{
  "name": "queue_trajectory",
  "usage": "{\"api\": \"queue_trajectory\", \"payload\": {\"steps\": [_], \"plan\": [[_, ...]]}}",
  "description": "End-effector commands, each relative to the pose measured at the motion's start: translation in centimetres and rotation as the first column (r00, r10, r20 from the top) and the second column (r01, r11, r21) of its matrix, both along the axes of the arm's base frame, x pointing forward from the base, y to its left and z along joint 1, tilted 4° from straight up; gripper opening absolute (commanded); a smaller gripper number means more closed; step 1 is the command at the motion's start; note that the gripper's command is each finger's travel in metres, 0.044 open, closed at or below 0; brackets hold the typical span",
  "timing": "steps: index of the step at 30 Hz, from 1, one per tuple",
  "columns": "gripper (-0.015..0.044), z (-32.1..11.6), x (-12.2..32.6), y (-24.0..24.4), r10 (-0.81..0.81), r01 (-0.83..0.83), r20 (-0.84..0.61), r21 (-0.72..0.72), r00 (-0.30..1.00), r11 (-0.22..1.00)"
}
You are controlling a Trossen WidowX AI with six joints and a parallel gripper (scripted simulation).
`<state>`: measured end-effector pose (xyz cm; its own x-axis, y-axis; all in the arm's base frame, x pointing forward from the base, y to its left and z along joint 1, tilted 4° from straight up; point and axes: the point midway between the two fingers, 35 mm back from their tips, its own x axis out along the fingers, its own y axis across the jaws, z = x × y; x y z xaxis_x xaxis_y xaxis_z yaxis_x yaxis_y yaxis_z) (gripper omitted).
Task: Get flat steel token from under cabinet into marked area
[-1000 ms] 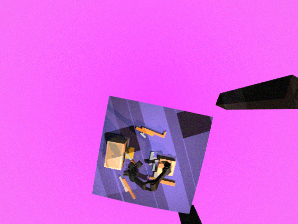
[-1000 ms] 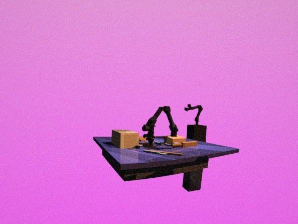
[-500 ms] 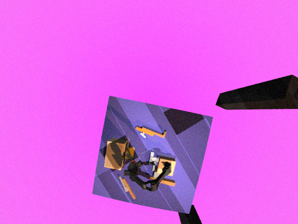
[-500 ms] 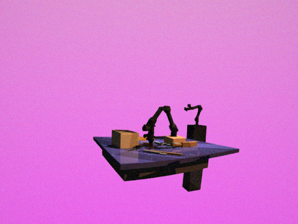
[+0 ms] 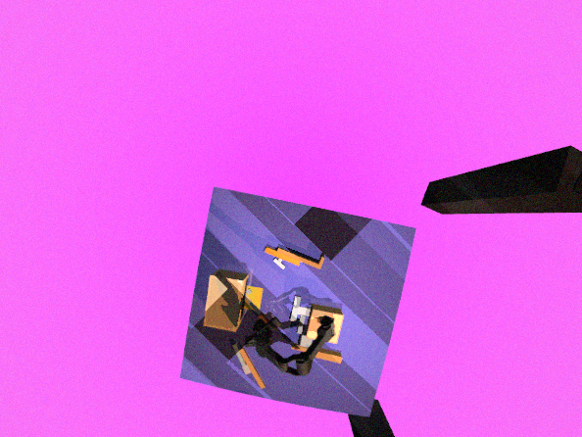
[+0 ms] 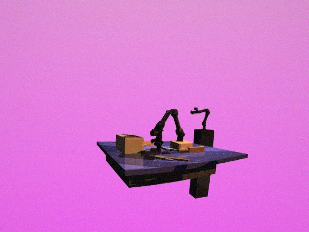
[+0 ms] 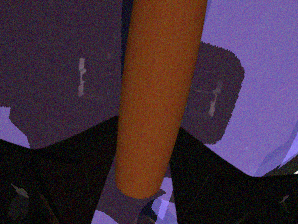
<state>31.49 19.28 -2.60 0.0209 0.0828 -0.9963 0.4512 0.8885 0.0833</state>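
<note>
The tan cabinet (image 5: pixel 222 306) (image 6: pixel 133 145) stands at the table's left. The yellow marked area (image 5: pixel 256 295) lies against its front. A small grey-blue patch (image 5: pixel 249 291) shows on the area near the cabinet; it may be the token, too small to tell. My gripper (image 5: pixel 267 321) (image 6: pixel 158 149) (image 7: pixel 146 127) is low over the table, in front of the cabinet, shut on the orange-brown handle (image 7: pixel 155 80) of a stick tool. The tool's thin pale shaft (image 5: pixel 253 308) runs to the cabinet's front edge; whether its tip is underneath is hidden. The vent slots cannot be made out.
An orange bar (image 5: pixel 252 368) (image 6: pixel 177 158) with a pale piece lies at the near left. Orange pieces (image 5: pixel 294 257) and a white piece (image 5: pixel 279 264) lie at the far side. A tan block (image 5: pixel 333 333), grey-white parts (image 5: pixel 297 309) and another orange bar (image 5: pixel 329 355) are near the arm's base.
</note>
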Motion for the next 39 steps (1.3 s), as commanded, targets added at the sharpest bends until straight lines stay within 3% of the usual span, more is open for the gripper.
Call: {"api": "queue_trajectory", "payload": {"steps": [1,39], "plan": [[0.0000,-0.1,-0.9,0.4,0.002,-0.002,-0.001,-0.007,1.000,1.000],[0.0000,0.0,-6.6,4.0,0.002,-0.002,-0.006,-0.004,1.000,1.000]]}}
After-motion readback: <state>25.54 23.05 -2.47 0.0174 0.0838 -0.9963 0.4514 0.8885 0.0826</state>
